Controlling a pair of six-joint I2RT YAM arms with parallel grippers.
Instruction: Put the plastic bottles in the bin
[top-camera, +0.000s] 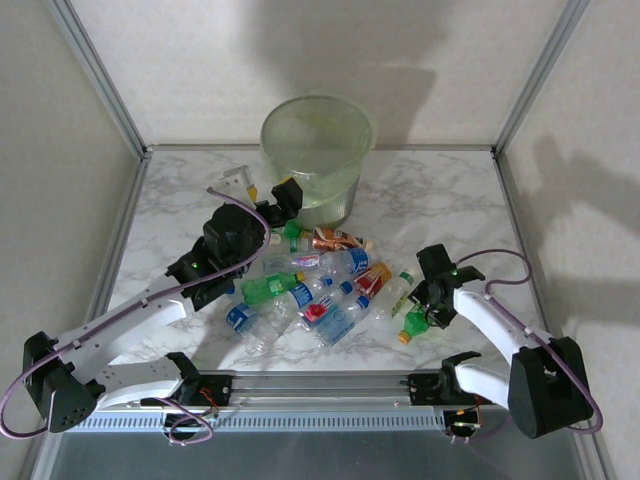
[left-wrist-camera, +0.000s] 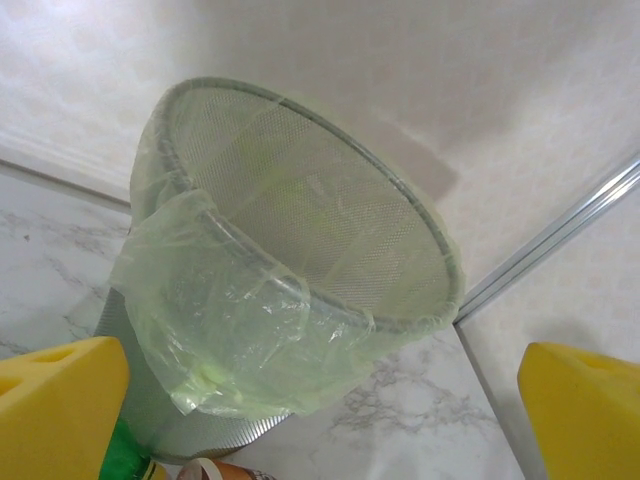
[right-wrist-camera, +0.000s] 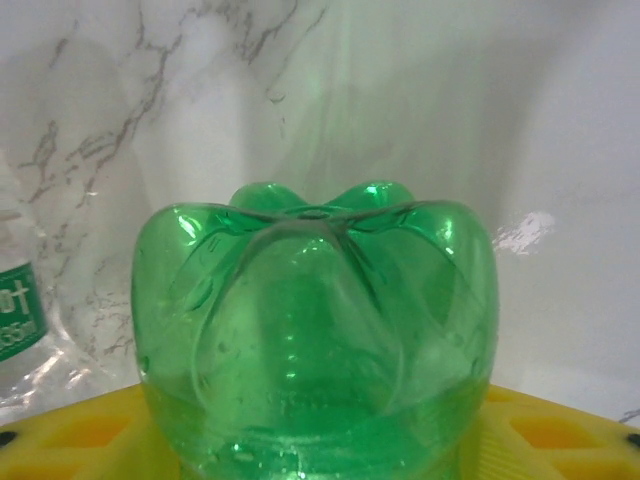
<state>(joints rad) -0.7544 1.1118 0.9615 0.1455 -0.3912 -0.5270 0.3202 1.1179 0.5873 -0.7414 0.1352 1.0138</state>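
One round, pale-green translucent bin (top-camera: 317, 150) stands far centre on the marble surface (top-camera: 450, 200). About ten small bottles (top-camera: 310, 285), clear or green, lie heaped mid-surface; overlap blurs the count. The left end effector (top-camera: 263, 190) faces the bin, its fingers wide apart. The right end effector (top-camera: 425, 312) straddles a green bottle (top-camera: 415, 322) near right; I cannot tell whether it is clamped.

Pale green bin (left-wrist-camera: 300, 290), see-through, a fine mesh pattern behind its film. Table (top-camera: 450, 190) is white marble, grey veins wandering all over. Bright green bottle (right-wrist-camera: 315, 330), glassy and clear, its cap (top-camera: 404, 338) orange. Pads (right-wrist-camera: 70, 435) yellow. In the pile (top-camera: 310, 290): blue labels, red ones, another green, one coppery brown.
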